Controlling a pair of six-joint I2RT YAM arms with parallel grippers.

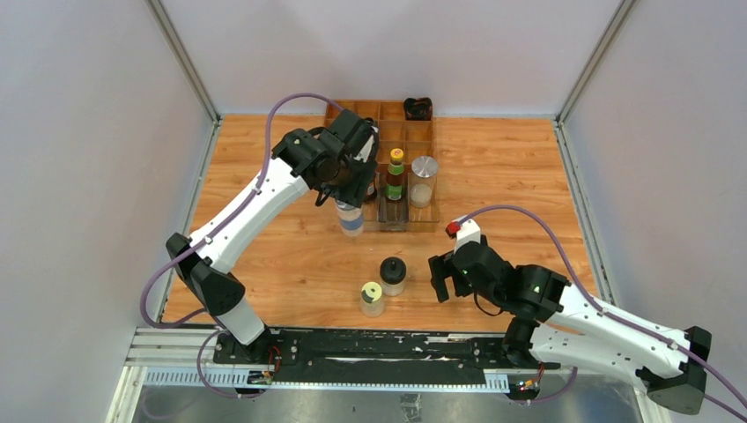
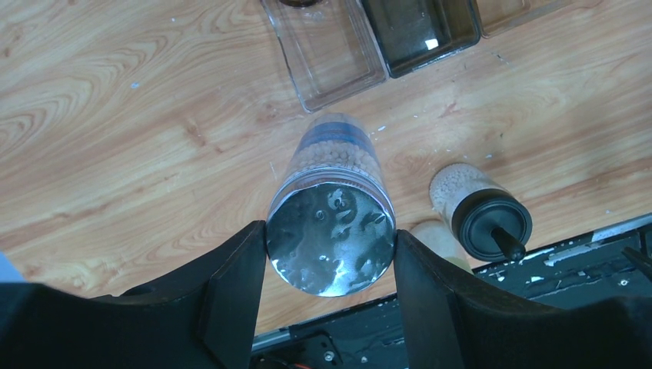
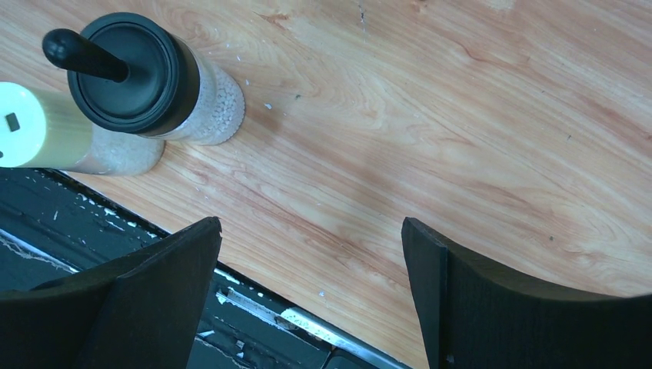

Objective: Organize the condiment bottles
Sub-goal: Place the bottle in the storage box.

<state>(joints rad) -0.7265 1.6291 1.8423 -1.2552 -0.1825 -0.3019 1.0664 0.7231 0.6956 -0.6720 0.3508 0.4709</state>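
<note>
Placement step in hand: a silver-capped jar (image 2: 334, 165) is gripped at its cap by the left pincer (image 2: 330, 254), just in front of the tray (image 2: 338, 73). Transfer into a free tray compartment is called for next. The right pincer (image 3: 311, 261) is seen open, unladen.

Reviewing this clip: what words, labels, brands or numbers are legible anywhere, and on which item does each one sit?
No text can be read in any view.
Label on the brown bottle: too small to read.
Band around the blue-banded jar: no legible letters.
Small dark mark on the cap of the yellow-capped jar: too blurred to read.
</note>
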